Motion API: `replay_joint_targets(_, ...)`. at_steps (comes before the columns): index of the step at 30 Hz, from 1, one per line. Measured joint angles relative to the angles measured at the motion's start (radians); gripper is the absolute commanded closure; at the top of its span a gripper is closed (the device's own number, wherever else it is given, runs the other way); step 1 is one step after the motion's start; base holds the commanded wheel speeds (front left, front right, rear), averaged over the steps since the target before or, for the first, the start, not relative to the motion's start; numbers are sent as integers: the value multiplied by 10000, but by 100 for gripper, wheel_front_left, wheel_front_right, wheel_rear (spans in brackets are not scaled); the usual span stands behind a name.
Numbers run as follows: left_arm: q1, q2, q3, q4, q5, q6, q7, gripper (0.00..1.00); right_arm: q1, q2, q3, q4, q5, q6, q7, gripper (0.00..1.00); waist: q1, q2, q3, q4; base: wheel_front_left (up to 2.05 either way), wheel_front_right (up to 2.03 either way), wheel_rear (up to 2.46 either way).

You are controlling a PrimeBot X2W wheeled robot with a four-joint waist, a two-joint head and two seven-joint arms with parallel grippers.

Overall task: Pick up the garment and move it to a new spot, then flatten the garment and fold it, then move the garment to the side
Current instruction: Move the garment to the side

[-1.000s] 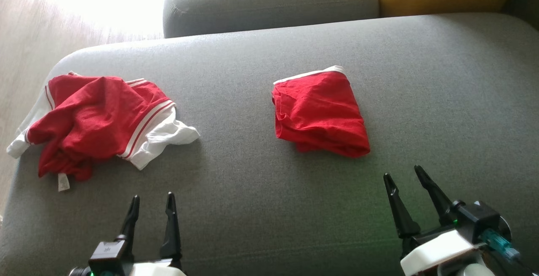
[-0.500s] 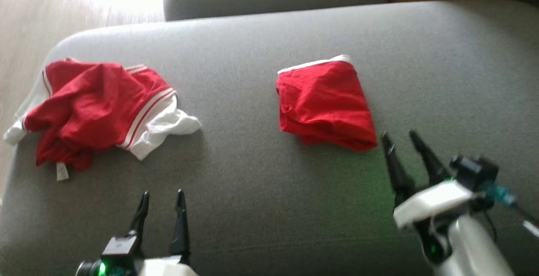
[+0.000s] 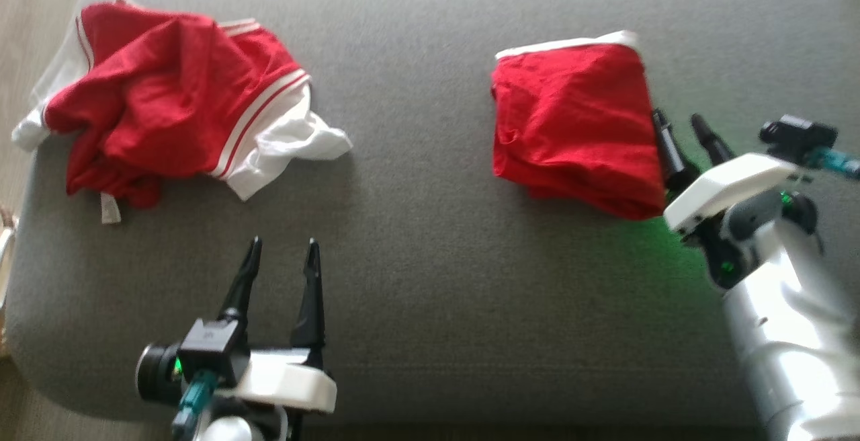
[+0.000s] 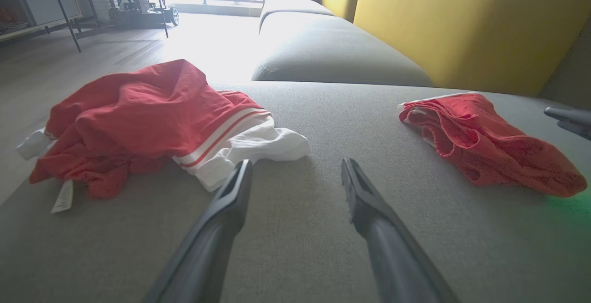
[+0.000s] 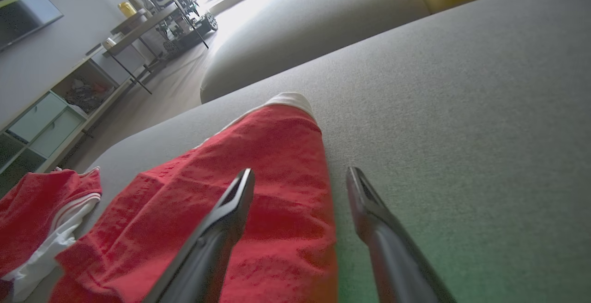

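- Head view: the folded red garment (image 3: pixel 571 125) lies on the right part of the sofa seat (image 3: pixel 430 279). The right tool (image 3: pixel 678 118), fingers spread and empty, is just beside its right edge. The left tool (image 3: pixel 283 245), also spread and empty, hangs well apart from it, nearer a crumpled red-and-white garment (image 3: pixel 168 91).
- Left wrist view: the folded red garment (image 4: pixel 485 141) looks thin, soft and light, with loose layers. It would likely sag and unfold if pinched at one corner.
- Right wrist view: the right tool (image 5: pixel 300 173) straddles that edge, one finger over cloth and the other over the seat. Pinching all layers here seems the best hold.
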Motion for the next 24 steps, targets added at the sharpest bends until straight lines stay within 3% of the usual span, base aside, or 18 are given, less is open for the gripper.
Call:
replay_joint_targets(10, -447, -12, -274, 128, 2, 2, 0, 0, -820, -380, 525, 874, 1726, 0, 1668, 0, -2, 0, 623, 393, 0, 0, 0)
replay_joint_targets(21, -669, -19, -364, 167, 73, 2, 0, 0, -1368, -769, 895, 1421, 2721, 0, 2240, 0, -3, 0, 736, 469, 0, 0, 0)
replay_joint_targets(22, -669, -21, -366, 169, 73, 2, 0, 0, -1413, -794, 1014, 1415, 2815, 0, 2370, 22, -3, 0, 748, 471, 0, 0, 0)
replay_joint_targets(23, -670, -21, -368, 176, 73, 2, 0, 0, -1435, -811, 1087, 1409, 2901, 0, 2456, 51, -3, 0, 758, 472, 0, 0, 0)
replay_joint_targets(24, -673, -21, -374, 178, 73, 2, 0, 0, -1441, -826, 1149, 1409, 2991, 0, 2535, 66, -3, 0, 766, 472, 0, 0, 0)
